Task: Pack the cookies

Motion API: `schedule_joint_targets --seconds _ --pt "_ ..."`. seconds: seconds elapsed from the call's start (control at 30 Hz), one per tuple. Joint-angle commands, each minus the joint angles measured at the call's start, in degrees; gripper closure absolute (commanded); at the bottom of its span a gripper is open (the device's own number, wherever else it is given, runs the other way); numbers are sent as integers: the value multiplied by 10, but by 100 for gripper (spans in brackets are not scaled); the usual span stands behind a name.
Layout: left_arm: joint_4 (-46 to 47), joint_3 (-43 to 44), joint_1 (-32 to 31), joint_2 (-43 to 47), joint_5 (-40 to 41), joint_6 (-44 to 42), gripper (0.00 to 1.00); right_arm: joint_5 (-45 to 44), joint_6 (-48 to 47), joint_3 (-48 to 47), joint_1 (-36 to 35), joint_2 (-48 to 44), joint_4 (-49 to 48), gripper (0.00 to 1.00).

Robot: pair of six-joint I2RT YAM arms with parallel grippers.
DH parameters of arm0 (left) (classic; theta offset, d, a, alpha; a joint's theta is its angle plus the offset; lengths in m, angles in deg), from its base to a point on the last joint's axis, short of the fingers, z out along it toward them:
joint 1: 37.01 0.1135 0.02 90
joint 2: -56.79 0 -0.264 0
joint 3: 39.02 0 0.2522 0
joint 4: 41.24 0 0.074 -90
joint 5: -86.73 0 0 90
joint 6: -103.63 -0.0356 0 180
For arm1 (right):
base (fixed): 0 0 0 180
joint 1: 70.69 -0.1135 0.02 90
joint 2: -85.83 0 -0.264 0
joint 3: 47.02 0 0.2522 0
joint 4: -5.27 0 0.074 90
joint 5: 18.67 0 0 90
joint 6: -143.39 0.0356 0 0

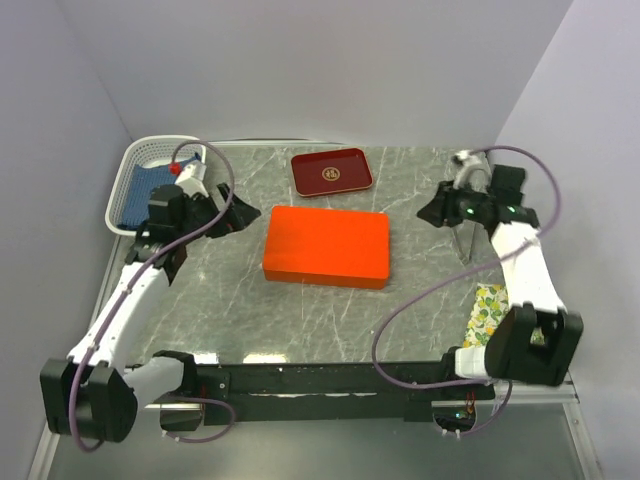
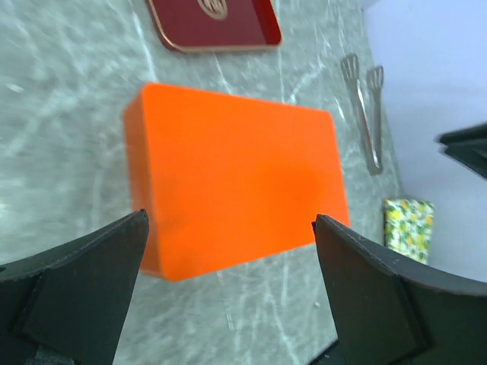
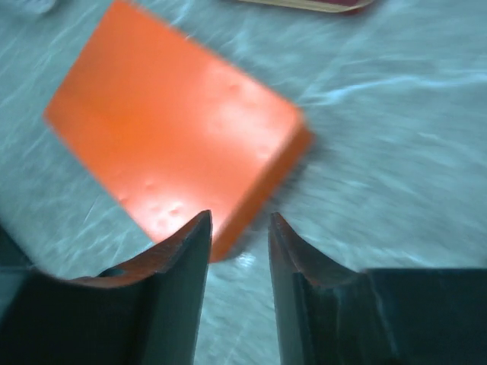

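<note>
— Surface?
— Grey marble table (image 1: 330, 320), orange box (image 1: 327, 246) at centre.
— Your fingers?
— My left gripper (image 1: 232, 215), at the box's 9 o'clock, is spread wide and empty. My right gripper (image 1: 435, 210), at 3 o'clock, is narrowly parted and empty. Cookies: cannot tell where.

The left arm (image 1: 128, 292) extends forward from its base, with the left gripper (image 1: 228, 213) pointing inward toward the centre; its jaws stand wide apart and hold nothing. The right arm (image 1: 527, 265) rises from its base and bends inward, with the right gripper (image 1: 432, 211) facing the left one. Its jaws are separated by a narrow gap only and hold nothing.
</note>
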Motion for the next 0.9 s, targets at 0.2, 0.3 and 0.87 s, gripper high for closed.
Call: schedule_joint_targets --seconds 0.2,0.3,0.87 --pt "-122 44 76 119 78 -121 4 -182 42 97 123 -269 -104 0" --pt "-130 33 76 165 129 -139 4 -248 59 95 136 -321 -91 0" --pt "-95 -94 72 328 125 -131 4 -346 154 125 139 -447 -23 0"
